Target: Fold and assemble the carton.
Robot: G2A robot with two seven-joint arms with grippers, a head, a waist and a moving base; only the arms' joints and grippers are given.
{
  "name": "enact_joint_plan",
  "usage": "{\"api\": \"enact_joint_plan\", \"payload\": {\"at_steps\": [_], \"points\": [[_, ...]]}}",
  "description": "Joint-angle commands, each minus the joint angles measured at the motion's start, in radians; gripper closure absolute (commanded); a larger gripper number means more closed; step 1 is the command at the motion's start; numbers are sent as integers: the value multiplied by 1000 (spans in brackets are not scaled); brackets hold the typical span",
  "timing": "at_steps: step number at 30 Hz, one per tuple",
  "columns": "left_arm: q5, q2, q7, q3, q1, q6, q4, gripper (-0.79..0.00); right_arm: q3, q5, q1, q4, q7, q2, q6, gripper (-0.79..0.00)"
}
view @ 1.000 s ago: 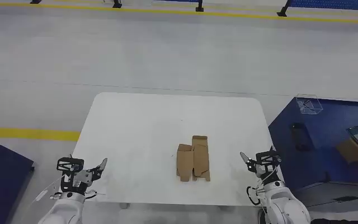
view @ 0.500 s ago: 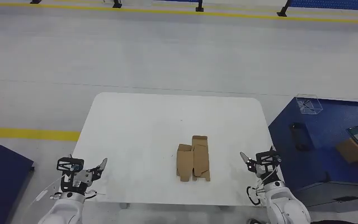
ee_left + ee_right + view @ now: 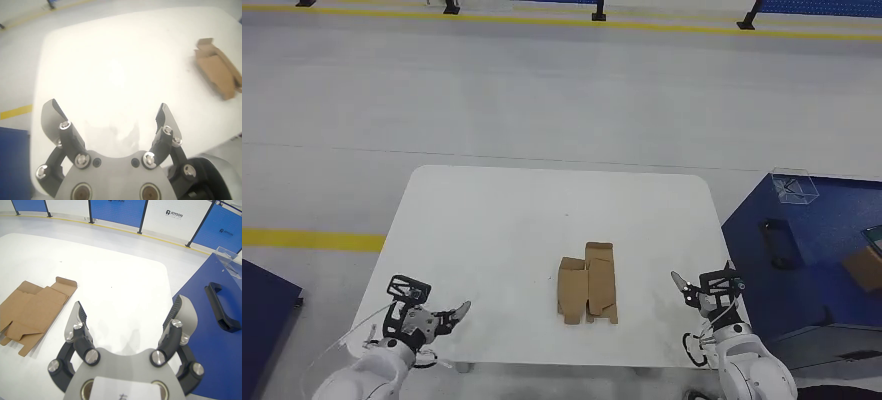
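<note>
A flattened brown cardboard carton (image 3: 588,284) lies on the white table (image 3: 502,230), right of centre near the front edge; it also appears as the carton (image 3: 217,70) in the left wrist view and the carton (image 3: 32,309) in the right wrist view. My left gripper (image 3: 432,306) hovers open over the table's front left corner, well left of the carton, with nothing between its fingers (image 3: 162,113). My right gripper (image 3: 707,283) stands open at the table's front right edge, to the right of the carton, holding nothing.
A blue cabinet (image 3: 802,250) with a black handle (image 3: 219,306) and a clear plastic holder (image 3: 794,187) stands just right of the table. Another blue block (image 3: 262,295) sits at the left. Grey floor with yellow lines surrounds the table.
My left gripper has moved rightward and forward over the table's front left corner and turned toward the carton. The right gripper and the carton have stayed put.
</note>
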Motion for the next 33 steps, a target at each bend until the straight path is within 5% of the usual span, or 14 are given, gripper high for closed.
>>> {"api": "enact_joint_plan", "payload": {"at_steps": [1,5,10,13,27,30,33], "points": [[-473,4,-113,-9,-25,-113,13,-785,0,0,0,0,0,0,0,-785],[-685,5,-224,51,-116,-187,49,-785,0,0,0,0,0,0,0,-785],[-732,-6,-287,198,-253,-161,159,-785,0,0,0,0,0,0,0,-785],[-619,-16,-213,263,-317,-116,214,-785,0,0,0,0,0,0,0,-785],[-503,-19,-146,303,-334,-132,220,-785,0,0,0,0,0,0,0,-785],[-503,-40,-58,394,-400,-146,292,-785,0,0,0,0,0,0,0,-785],[-687,-68,-76,486,-512,-163,423,-785,0,0,0,0,0,0,0,-785]]}}
